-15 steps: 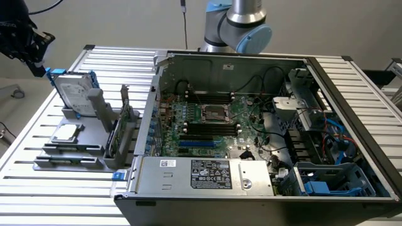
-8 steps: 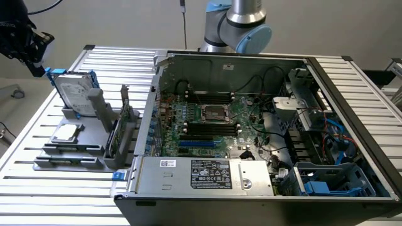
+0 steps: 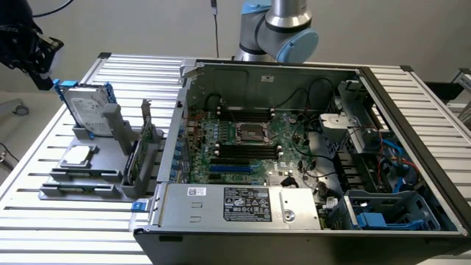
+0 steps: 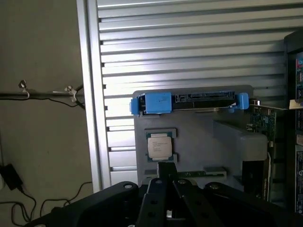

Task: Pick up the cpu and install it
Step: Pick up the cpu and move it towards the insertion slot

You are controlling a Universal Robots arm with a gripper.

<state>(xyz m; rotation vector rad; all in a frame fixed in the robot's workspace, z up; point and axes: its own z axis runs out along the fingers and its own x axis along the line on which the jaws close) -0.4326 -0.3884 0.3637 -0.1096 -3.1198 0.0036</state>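
So here the gripper (image 4: 166, 170) is up over the far left corner of the bench (image 3: 44, 221) in the exterior view, well away from the open PC case (image 3: 412, 165). From the wrist view its fingers look pressed together, and it's got nothing in them.

The cpu (image 3: 79, 156) hasn't been picked up. It's lying flat, metal top up, in its little seat on the grey holder (image 3: 81, 185), on the exterior view's left side of the bench. In the wrist view the cpu (image 4: 158, 145) is just beyond the gripper's tips, clearly apart from them, no contact.

On that same holder, just past the cpu on the far side, the hard drive (image 3: 88, 110) stands on edge in its blue bracket. An expansion card (image 3: 143, 152) stands upright beside it, between the cpu and the case wall.

Inside the case, the motherboard (image 3: 243, 160) lies flat with the metal-framed socket (image 3: 249, 132) around the middle, between the rows of RAM slots. I can't tell whether the socket is open.
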